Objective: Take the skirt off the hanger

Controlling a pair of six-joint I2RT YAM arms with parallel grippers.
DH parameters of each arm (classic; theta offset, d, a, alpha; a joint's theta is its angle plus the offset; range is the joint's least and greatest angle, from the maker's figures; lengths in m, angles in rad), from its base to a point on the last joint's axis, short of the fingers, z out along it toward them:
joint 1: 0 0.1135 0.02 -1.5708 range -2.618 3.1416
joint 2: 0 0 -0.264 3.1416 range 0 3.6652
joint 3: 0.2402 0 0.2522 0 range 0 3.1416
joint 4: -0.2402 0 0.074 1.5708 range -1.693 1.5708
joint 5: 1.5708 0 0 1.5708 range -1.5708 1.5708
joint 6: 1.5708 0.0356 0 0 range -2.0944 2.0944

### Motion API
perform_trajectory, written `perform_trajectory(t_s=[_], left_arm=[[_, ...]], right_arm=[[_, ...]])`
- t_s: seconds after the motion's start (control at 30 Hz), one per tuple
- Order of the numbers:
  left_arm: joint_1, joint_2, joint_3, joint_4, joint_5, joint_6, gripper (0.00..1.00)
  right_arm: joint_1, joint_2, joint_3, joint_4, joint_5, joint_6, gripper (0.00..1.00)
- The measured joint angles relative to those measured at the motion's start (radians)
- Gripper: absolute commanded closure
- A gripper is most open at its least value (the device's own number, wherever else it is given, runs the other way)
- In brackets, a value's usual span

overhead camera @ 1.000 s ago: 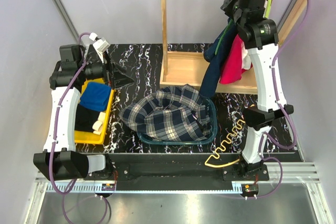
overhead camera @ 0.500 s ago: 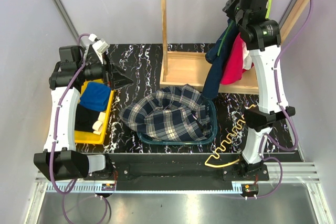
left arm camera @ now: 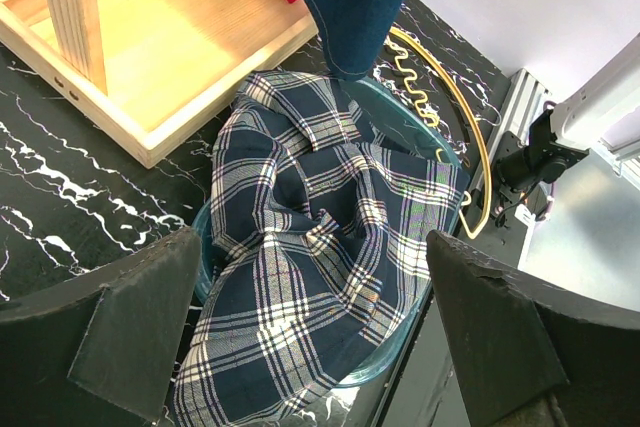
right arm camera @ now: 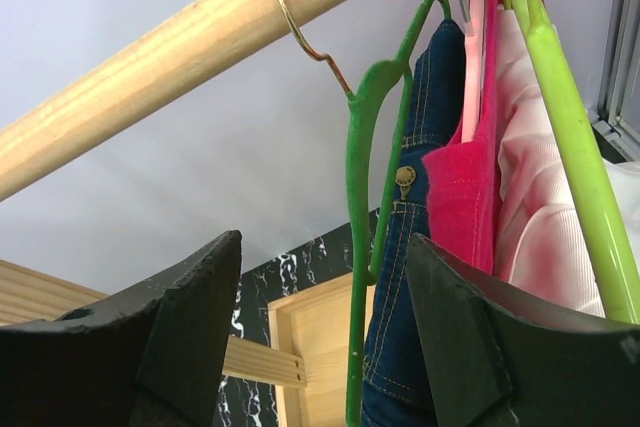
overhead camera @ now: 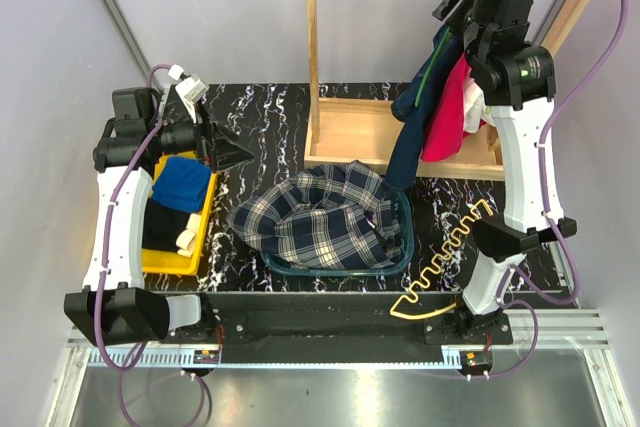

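Right gripper [right arm camera: 322, 247]: fingers apart, clamped on nothing, up just under the wooden rail [right arm camera: 180, 37], with the green hanger [right arm camera: 358, 147] just beyond.
Left gripper [left arm camera: 310, 247]: fingers wide apart, empty, at the left of the desk [overhead camera: 260, 117], facing the skirt [overhead camera: 320, 217].
Skirt: lay crumpled in the teal basin [overhead camera: 405, 237], mid-desk, off the hanger [overhead camera: 440, 272].
Hanger: lay flat on the desk, just right of the basin, reaching the near edge.

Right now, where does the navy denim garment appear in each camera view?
Top external: denim garment hangs right of centre, above the basket.
Left wrist: top centre, over the skirt.
Right wrist: centre-right, by the green hanger.
Shared landmark: the wooden rack.
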Motion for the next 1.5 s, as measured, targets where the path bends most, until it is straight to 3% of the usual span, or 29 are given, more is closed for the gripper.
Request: perform_trajectory(t_s=[0.47,0.77,1.1,1.2,1.23,1.27,1.33,1.5], left_arm=[[0.0,-0.016,-0.016,-0.003,0.0,0.0,0.03],[0.0,-0.016,-0.016,-0.021,0.0,0.021,0.03],[0.005,-0.016,-0.016,-0.028,0.0,0.031,0.03],[0.006,-0.016,-0.016,-0.031,0.0,0.037,0.03],[0.006,-0.016,-0.016,-0.033,0.0,0.037,0.03],[0.007,-0.016,-0.016,-0.035,-0.001,0.039,0.03],[0.008,-0.016,-0.016,-0.04,-0.001,0.041,0.03],[0.011,-0.016,-0.016,-0.049,-0.001,0.044,0.03]], right_arm=[[0.0,0.082,0.033,-0.021,-0.057,0.044,0.3],[0.0,0.118,0.033,-0.082,0.032,0.058,0.3],[0.0,0.171,0.128,-0.074,0.136,-0.031,0.42],[-0.001,0.198,0.134,-0.051,0.175,-0.068,0.51],[-0.002,0.204,0.134,-0.048,0.182,-0.077,0.59],[-0.003,0.213,0.133,-0.042,0.188,-0.088,0.68],[-0.006,0.221,0.124,-0.029,0.189,-0.109,1.0],[-0.026,0.222,0.095,0.017,0.183,-0.148,1.0]])
